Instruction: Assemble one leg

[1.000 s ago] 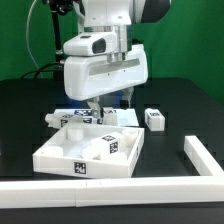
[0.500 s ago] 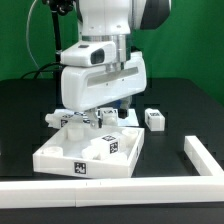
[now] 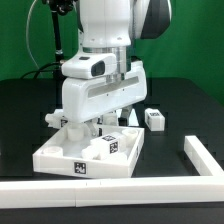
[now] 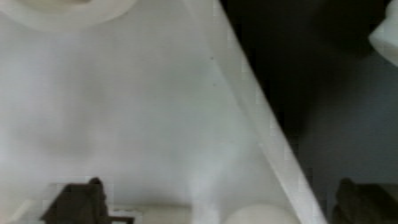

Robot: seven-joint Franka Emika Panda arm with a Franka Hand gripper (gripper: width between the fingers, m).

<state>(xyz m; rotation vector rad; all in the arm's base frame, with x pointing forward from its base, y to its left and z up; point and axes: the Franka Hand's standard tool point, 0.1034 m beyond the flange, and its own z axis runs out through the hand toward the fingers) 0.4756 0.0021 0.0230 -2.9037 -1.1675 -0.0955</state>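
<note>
Green curtain [image 3: 20, 40] is hanging behind a black bench [image 3: 190, 105]. At the exterior view's left, rounded tagged pieces [image 3: 55, 120] are lying just beside the far corner of the tray [image 3: 60, 158], which is sitting flat with tags on its near walls. Over the tray's far side the arm [image 3: 100, 90] is hanging low, its fingertips showing below its white body from outside. The wrist view is showing the gripper [image 4: 222, 200] with its fingers [image 4: 80, 200] spread wide and nothing clamped. One finger is hovering over the tray's white floor and the other over bare bench, with the tray's wall running between them. The step in hand is looking like a grasp on that wall, probably to set the tray where the leg can be fitted. The wall is lying nearer the outer finger, so shifting until it is centred should keep the closing pads from dragging or twisting the tray. Coming straight down and stopping short of the floor also seems wise. Further right, the leg [image 3: 153, 118] is lying on the bench, apart from the tray and untouched. At the far right a white rail [image 3: 203, 157] is lying along the bench.
</note>
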